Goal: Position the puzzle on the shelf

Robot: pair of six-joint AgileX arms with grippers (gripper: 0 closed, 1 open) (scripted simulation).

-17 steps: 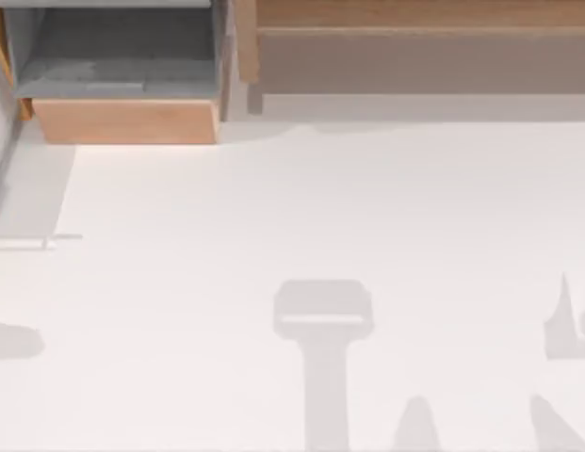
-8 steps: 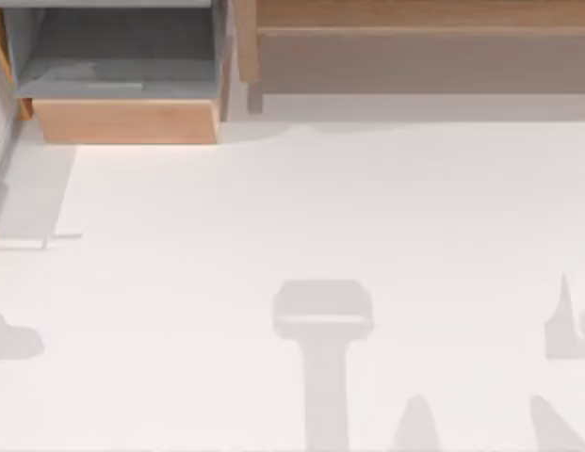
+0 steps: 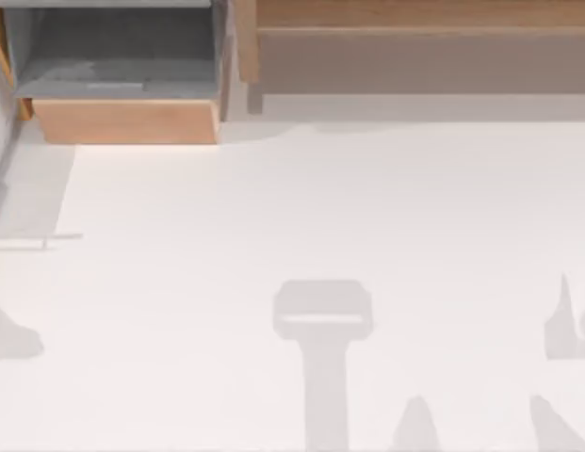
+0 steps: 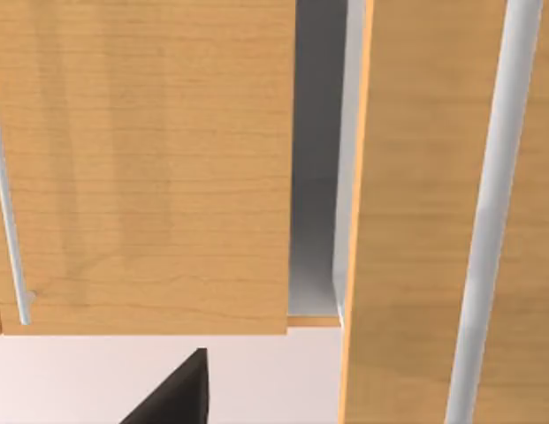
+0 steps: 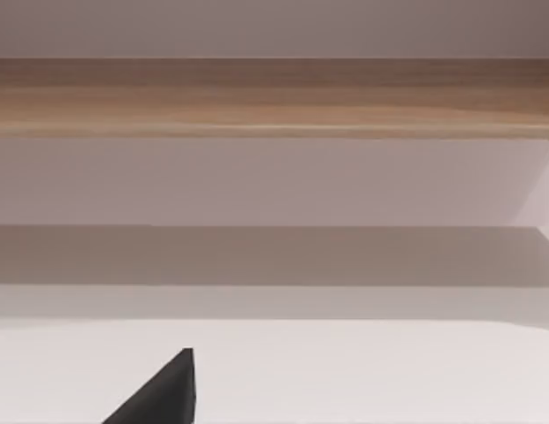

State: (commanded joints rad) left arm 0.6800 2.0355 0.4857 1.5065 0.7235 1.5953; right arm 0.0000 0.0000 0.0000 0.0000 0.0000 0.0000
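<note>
Shelf [image 3: 414, 14]: long light-brown wooden board with visible grain, far right of the top view; grey-brown recess [image 3: 424, 64] beneath, nothing in it.
Puzzle: whereabouts cannot be told.
Table [image 3: 301, 207]: flat, matte white, crossed near the front edge by soft grey shadows.
Left gripper: one dark wedge-shaped finger [image 4: 172, 397] at the left wrist view's edge, over pale table just short of wood panels [image 4: 150, 159]; spread or pressed together, cannot be told.
Right gripper: one dark finger [image 5: 159, 393] over white table, facing the shelf edge [image 5: 274, 97]; same doubt about its fingers.
Wooden box [image 3: 122, 121]: far left, smooth light-wood front, grey interior [image 3: 122, 56], holding nothing visible.
</note>
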